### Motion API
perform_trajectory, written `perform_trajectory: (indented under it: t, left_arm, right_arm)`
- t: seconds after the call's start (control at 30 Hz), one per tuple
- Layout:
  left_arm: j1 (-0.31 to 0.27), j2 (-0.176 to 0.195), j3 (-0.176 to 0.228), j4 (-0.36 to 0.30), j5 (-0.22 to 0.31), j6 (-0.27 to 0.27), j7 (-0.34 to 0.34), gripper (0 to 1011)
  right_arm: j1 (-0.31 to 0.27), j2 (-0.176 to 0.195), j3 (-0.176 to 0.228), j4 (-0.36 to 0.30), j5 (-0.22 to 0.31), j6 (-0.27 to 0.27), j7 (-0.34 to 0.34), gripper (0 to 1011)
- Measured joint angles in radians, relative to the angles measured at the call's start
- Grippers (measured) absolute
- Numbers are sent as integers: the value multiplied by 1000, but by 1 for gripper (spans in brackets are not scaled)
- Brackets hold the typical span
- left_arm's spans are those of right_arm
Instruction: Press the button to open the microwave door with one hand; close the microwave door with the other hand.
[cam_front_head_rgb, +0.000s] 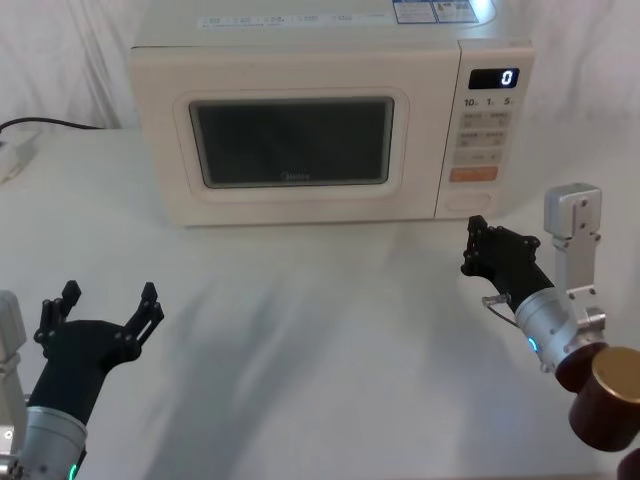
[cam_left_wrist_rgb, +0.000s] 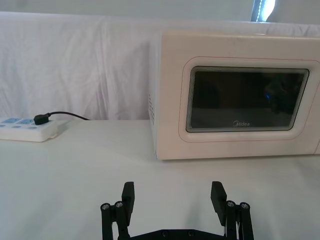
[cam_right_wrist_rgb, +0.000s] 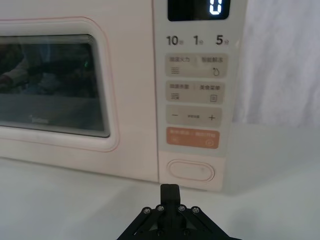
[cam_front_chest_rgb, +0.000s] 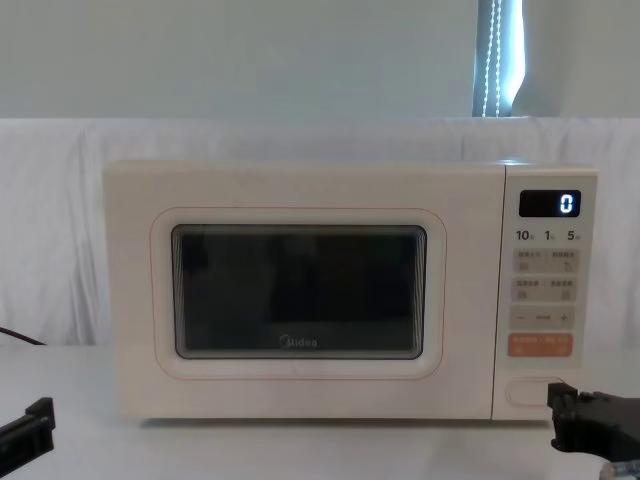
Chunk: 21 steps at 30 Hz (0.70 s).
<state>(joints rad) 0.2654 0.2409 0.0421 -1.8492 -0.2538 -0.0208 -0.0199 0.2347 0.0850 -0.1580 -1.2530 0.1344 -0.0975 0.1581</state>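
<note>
Button (cam_right_wrist_rgb: 191, 170) first: we find the wide cream oval key at the bottom of the keypad panel, its long axis level, beside the shut microwave door (cam_front_head_rgb: 290, 145). Our right gripper (cam_front_head_rgb: 478, 240) hangs just in front of it, jaws together, so we judge the press is a short push straight ahead. Our left gripper (cam_front_head_rgb: 100, 310) waits low over the white surface (cam_front_head_rgb: 320, 340), well short of the door, jaws apart.
</note>
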Motion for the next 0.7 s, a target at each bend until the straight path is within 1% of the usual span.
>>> perform_trajectory:
  t: [0.17,0.67,0.7]
  left_arm:
    - [0,0,0,0,0,0,0,1001]
    - [0,0,0,0,0,0,0,1001]
    - [0,0,0,0,0,0,0,1001]
  right_arm:
    - [52,-6,6,79,1,-26,8,0]
    - [161,-24,15,240,1,-67,20,0]
    - [161,-24,15,240,1,-67,20,0]
